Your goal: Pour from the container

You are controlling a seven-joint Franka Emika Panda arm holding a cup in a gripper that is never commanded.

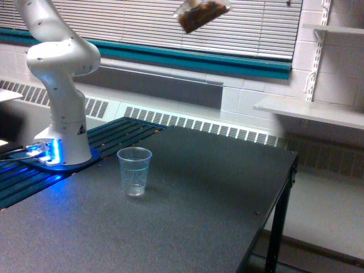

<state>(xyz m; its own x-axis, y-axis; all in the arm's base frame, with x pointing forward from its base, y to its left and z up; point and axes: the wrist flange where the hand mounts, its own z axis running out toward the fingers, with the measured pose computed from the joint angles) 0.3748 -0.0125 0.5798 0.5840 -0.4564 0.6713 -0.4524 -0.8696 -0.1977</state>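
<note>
The container (200, 15) hangs high at the top edge of the exterior view, in front of the window blinds. It is a small clear cup, tilted, with brown nuts showing through its wall. It is above and to the exterior view's right of a clear tapered plastic cup (135, 170), which stands upright and empty on the dark table (199, 216). My gripper is cut off above the frame, so its fingers do not show.
The arm's white base (61, 114) stands on a blue-lit mount at the table's left. The table's right edge (289, 176) drops to the floor. White wall shelves (310, 111) sit to the right. A radiator grille runs behind the table.
</note>
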